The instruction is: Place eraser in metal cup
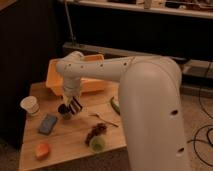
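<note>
The Everyday Robot's white arm (145,85) sweeps in from the right across a small wooden table (70,150). Its gripper (74,105) points down at the table's middle, directly over and just right of the metal cup (63,110). The cup stands upright in front of a yellow plastic bin (54,76) that occupies the table's back edge. The gripper is shut, but whether it has hold of anything cannot be told from this angle. The eraser cannot be picked out as a separate object; dark and light bands show at the gripper's tip, just above the cup's rim. A white paper cup (30,105) stands upright near the left edge, with a flat blue-grey pad (48,123) lying in front of it and an orange object (42,150) nearer the front corner. A dark reddish cluster (95,132) and a round green item (97,144) lie front right, touching or nearly so. A green elongated item (115,105) lies beside the arm.
</note>
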Tool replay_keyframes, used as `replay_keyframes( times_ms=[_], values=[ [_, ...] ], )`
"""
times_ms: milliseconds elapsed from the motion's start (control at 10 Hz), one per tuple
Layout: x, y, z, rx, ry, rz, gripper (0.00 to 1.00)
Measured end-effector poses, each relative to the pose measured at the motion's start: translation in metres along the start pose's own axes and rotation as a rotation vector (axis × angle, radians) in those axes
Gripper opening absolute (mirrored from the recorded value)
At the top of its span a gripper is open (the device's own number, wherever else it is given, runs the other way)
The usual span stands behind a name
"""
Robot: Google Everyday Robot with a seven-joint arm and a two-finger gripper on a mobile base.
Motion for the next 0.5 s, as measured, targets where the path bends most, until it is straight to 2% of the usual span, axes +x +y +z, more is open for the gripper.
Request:
replay_keyframes(
  times_ms=[200, 500],
  values=[
    [-0.010, 0.020, 0.003, -0.015, 0.003, -0.051, 0.00],
    [-0.018, 0.036, 0.017, -0.011, 0.032, -0.097, 0.00]
  ],
)
